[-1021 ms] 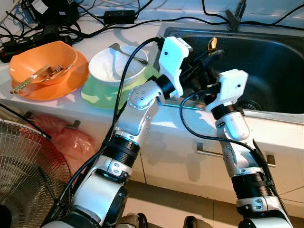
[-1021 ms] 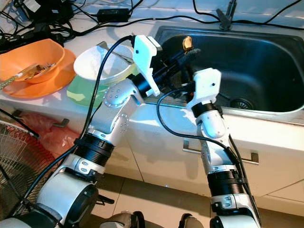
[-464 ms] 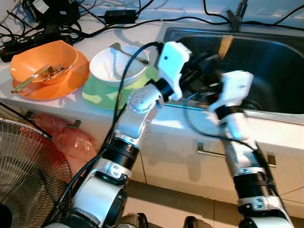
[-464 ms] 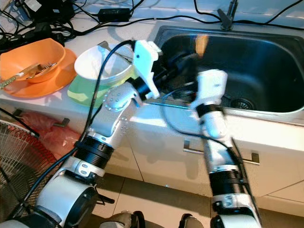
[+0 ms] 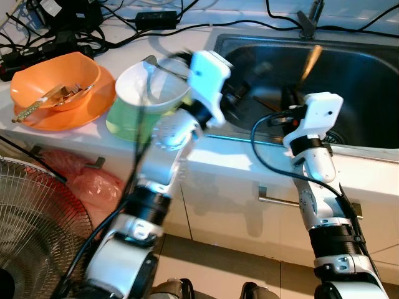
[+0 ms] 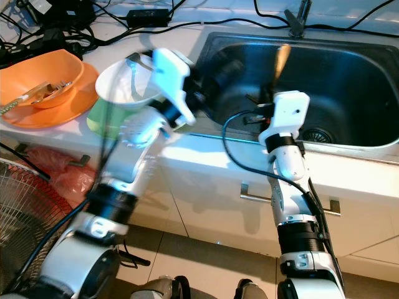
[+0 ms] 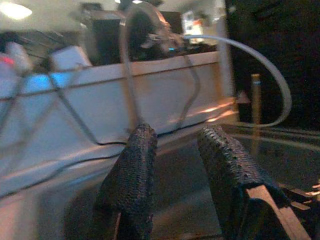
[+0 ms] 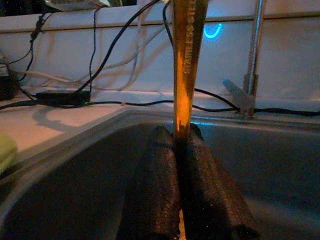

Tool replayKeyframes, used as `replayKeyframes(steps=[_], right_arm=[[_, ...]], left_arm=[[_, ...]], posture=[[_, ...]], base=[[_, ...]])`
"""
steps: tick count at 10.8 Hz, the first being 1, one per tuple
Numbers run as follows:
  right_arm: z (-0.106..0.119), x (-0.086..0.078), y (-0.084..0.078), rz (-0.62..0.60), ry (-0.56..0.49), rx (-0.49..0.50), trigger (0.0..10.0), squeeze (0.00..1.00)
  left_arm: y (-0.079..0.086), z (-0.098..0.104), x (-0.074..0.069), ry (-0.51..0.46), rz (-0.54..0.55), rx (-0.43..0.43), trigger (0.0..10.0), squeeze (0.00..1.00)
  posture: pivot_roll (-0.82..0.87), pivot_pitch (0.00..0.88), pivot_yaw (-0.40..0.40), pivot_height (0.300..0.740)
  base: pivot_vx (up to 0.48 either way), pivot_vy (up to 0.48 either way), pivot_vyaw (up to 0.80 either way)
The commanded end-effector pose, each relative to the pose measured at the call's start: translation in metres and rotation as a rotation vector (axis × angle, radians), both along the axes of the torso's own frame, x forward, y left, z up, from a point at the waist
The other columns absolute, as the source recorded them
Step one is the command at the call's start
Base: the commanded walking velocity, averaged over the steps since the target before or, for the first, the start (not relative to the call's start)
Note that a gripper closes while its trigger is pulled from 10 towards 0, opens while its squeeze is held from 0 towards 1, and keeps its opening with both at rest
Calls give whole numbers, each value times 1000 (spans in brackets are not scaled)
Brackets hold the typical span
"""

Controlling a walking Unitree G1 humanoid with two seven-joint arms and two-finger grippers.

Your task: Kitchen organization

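Observation:
A gold stainless-steel utensil point(image 8: 186, 50) stands upright over the dark sink point(image 5: 368, 75). My right gripper point(image 8: 181, 150) is shut on its handle, and the same utensil point(image 5: 310, 62) shows as a blurred gold streak above the right wrist. My left gripper point(image 7: 172, 137) is open and holds nothing; it hangs by the sink's left wall, blurred in motion point(image 5: 240, 99). On the counter to the left, a white bowl point(image 5: 153, 90) sits on a green plate point(image 5: 121, 121).
An orange bowl point(image 5: 56, 78) with utensils rests on an orange plate point(image 5: 75, 115) at the far left. Black cables point(image 5: 93, 31) run along the back of the counter. A faucet point(image 5: 310, 18) stands behind the sink. A fan point(image 5: 31, 230) stands on the floor at lower left.
My left arm has swung left, away from the utensil and the right gripper. The right gripper has shifted right over the sink with the gold utensil in it.

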State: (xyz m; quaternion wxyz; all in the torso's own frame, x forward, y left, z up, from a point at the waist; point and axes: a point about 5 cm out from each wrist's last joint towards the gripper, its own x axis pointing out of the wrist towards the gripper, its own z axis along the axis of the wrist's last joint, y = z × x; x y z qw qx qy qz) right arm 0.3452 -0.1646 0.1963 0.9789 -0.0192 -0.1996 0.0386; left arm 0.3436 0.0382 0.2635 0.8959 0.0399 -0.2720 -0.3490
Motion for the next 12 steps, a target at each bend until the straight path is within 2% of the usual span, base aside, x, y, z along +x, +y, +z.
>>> replayKeyframes(steps=[1, 2, 3, 5, 6, 8, 10, 12], right_arm=[[4, 1, -5, -22, -13, 9, 10000, 0], [3, 1, -8, -38, -9, 9, 10000, 0], [2, 3, -11, -60, -7, 10, 10000, 0], [1, 5, -19, -104, -4, 6, 10000, 0], [1, 5, -22, -121, -5, -2, 10000, 0], [3, 6, -28, -145, -17, -10, 10000, 0], [7, 7, -33, -171, -36, -7, 10000, 0], [12, 8, -37, -194, -55, -3, 10000, 0]], left_arm=[[11, 2, -2, -37, 82, -21, 10000, 1000], [21, 1, -5, -69, 167, -28, 10000, 0], [23, 3, -6, -97, 216, 2, 10000, 0], [41, -28, -18, -80, 301, 4, 10000, 0], [40, -37, -21, -69, 310, 43, 10000, 0], [27, -48, -29, -29, 286, 33, 10000, 0], [22, -55, -33, -13, 270, 19, 10000, 0], [18, -68, -37, 25, 253, 41, 10000, 0]], posture=[[40, 148, 94, 740], [48, 154, 89, 740], [54, 156, 86, 740], [58, 158, 80, 740], [59, 160, 78, 740], [53, 161, 77, 740], [50, 158, 76, 740], [46, 151, 76, 740]], base=[[0, 0, 0], [0, 0, 0], [0, 0, 0], [0, 0, 0], [0, 0, 0], [0, 0, 0], [0, 0, 0], [0, 0, 0]])
